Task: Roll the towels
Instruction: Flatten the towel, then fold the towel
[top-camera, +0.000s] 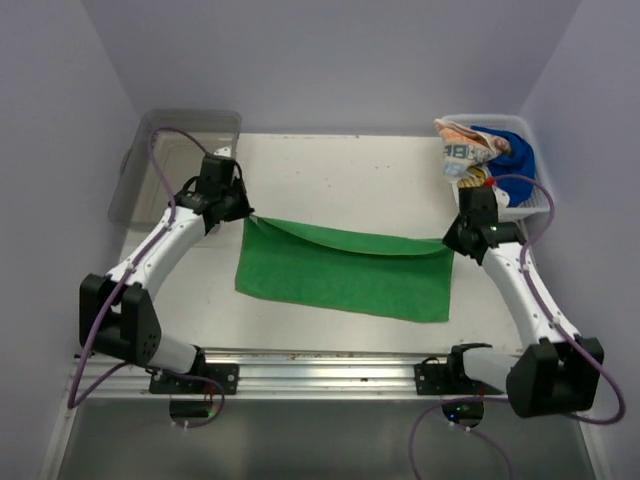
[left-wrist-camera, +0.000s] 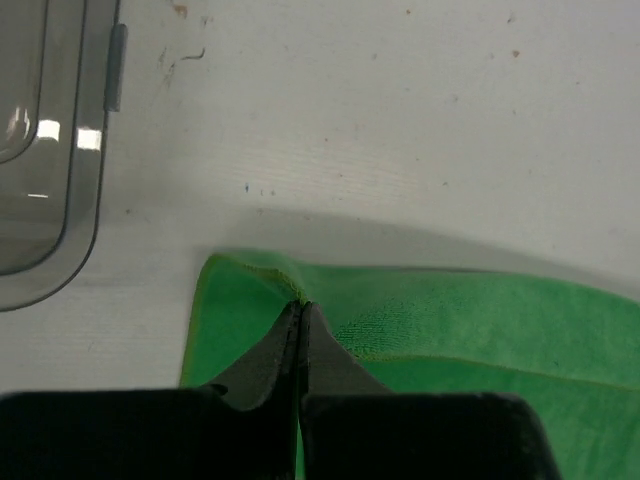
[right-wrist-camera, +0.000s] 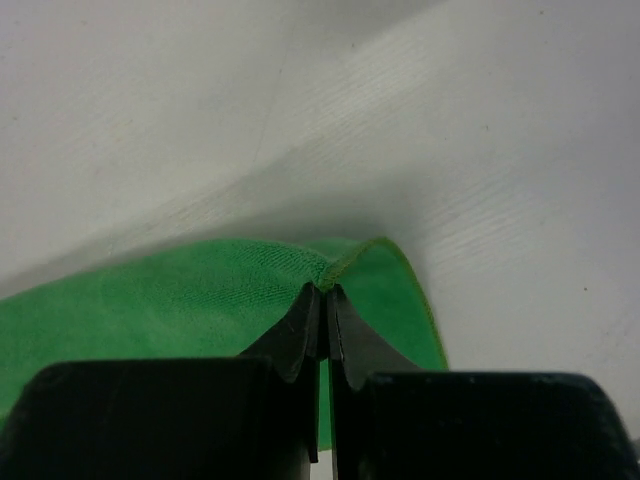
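Note:
A bright green towel lies spread across the middle of the table, its far edge lifted and folded toward me. My left gripper is shut on the far left corner of the green towel, pinching the hem at its fingertips. On the other side, my right gripper is shut on the far right corner of that green towel, the hem caught between its tips. More towels, orange-and-white and deep blue, sit bunched in a basket at the back right.
A white basket stands at the back right corner. At the back left is a clear grey plastic bin, whose rim lies just left of my left gripper. Walls close in on three sides.

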